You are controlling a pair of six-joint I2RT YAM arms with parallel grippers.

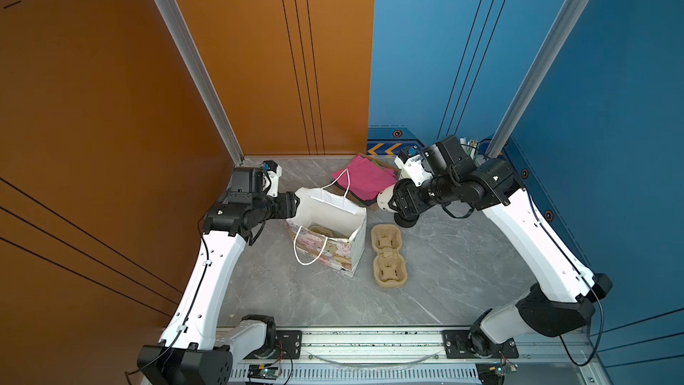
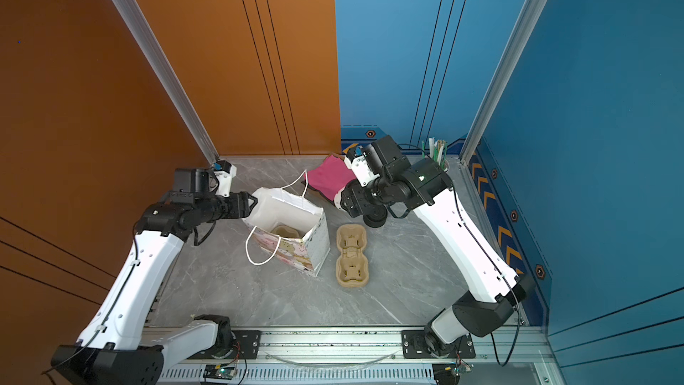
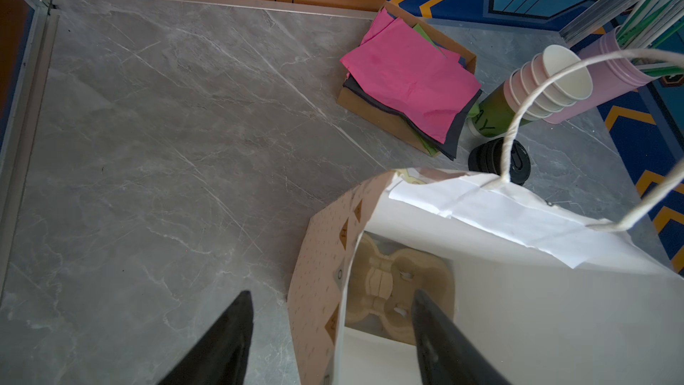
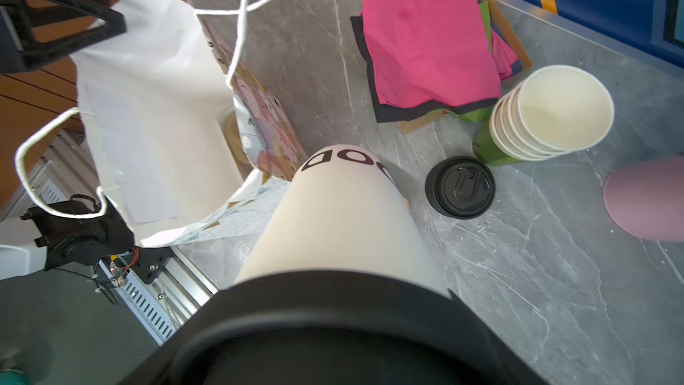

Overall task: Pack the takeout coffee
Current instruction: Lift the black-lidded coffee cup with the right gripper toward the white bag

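Left jaws stand apart, straddling a side wall of the paper bag [image 3: 318, 272]: one tip inside, one outside over open table [image 3: 148, 161]. Right jaws clamp your takeout coffee [image 4: 344, 216], tipped sideways, base near the bag rim. Its lid blocks your sight of their tips.

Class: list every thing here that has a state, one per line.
takeout coffee: lidded, held tilted in the air
right hand: shut on the takeout coffee
gift bag: upright, open, cup carrier inside
left hand: open, astride the gift bag's wall
second cup carrier: beside the bag, empty
paper cup stack: nested, lidless
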